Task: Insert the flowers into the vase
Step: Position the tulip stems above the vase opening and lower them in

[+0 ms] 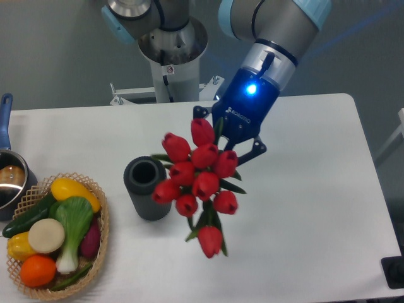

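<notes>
A bunch of red tulips (197, 177) with green stems and leaves hangs in the air, blooms toward the camera. My gripper (228, 137) is shut on the stems behind the blooms; its fingertips are mostly hidden by the flowers. The dark grey ribbed vase (147, 188) stands upright on the white table, its round mouth open and empty. The bunch hangs just right of the vase, its leftmost blooms overlapping the vase's right rim in the view.
A woven wicker basket (95, 252) of vegetables and fruit sits at the front left. A blue-handled metal pot (9, 180) stands at the left edge. The arm's base (170, 44) rises behind the table. A dark object (394, 271) sits at the right front corner.
</notes>
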You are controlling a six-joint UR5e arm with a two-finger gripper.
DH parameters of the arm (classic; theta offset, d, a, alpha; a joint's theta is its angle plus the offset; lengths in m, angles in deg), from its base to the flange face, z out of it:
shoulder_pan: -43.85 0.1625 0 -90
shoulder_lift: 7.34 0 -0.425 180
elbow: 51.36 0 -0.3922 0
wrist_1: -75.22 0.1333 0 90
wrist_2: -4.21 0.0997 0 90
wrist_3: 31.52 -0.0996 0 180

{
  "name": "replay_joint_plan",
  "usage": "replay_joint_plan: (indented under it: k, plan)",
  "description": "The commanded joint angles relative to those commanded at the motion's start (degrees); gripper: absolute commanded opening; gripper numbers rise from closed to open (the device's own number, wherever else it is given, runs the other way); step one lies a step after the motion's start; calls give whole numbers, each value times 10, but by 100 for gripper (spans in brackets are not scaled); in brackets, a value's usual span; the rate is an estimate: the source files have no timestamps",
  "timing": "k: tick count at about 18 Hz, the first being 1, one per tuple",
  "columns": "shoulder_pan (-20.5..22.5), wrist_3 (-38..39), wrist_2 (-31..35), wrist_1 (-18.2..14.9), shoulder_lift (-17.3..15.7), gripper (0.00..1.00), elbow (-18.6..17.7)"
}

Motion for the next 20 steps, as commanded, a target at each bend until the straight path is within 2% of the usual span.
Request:
replay_joint_plan:
  k: [5, 10, 15, 20]
  plan:
    - [-4, -19, -87, 1, -3, 0, -28]
    - [-16, -87, -136, 1, -6, 0, -68]
    - [-25, -109, -182, 0, -6, 0, -93]
    - [-29, -135, -185, 0, -9, 0, -124]
